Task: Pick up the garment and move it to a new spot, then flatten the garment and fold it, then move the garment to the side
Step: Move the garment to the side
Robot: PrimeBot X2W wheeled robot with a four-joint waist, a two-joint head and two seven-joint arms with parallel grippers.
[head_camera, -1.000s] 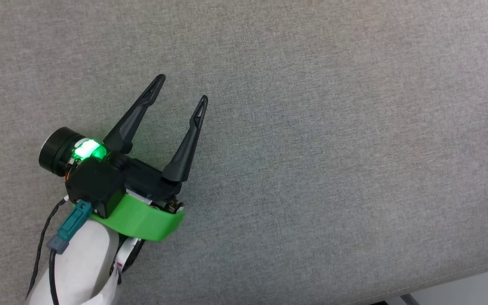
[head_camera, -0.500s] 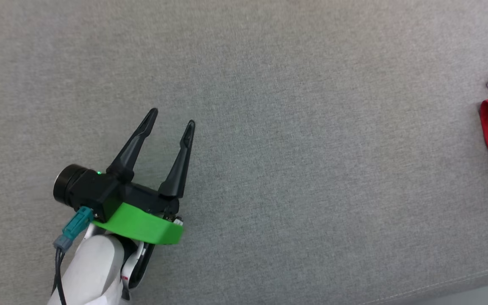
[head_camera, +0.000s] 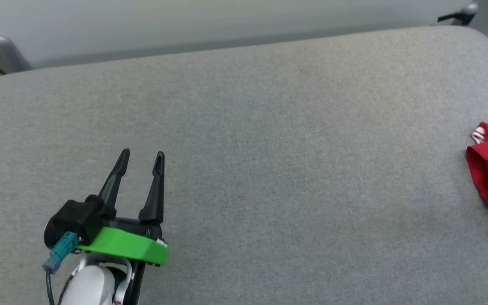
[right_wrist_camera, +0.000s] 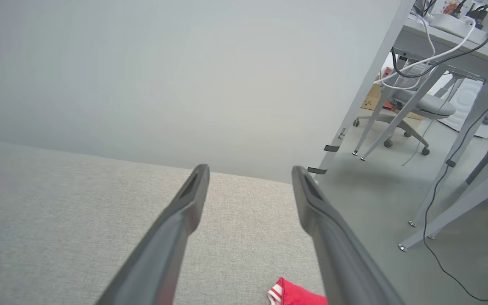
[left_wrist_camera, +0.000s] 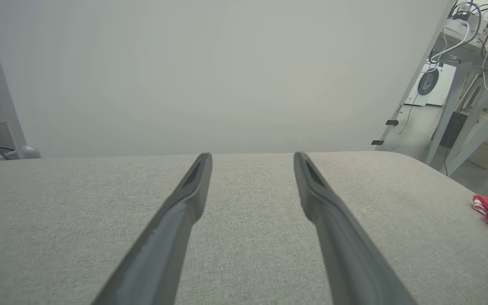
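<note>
Head view after the camera has tilted upward: the far edge of the grey fabric-covered table has come into view. The left gripper, empty over the near left part, has the same finger gap as a second ago. The right gripper, fully open and empty, hangs close to the red garment, which lies bunched at the table's right edge.

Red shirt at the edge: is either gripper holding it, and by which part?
Nothing is held. The left gripper and the right gripper are both open and empty. The garment lies crumpled on the grey surface.
</note>
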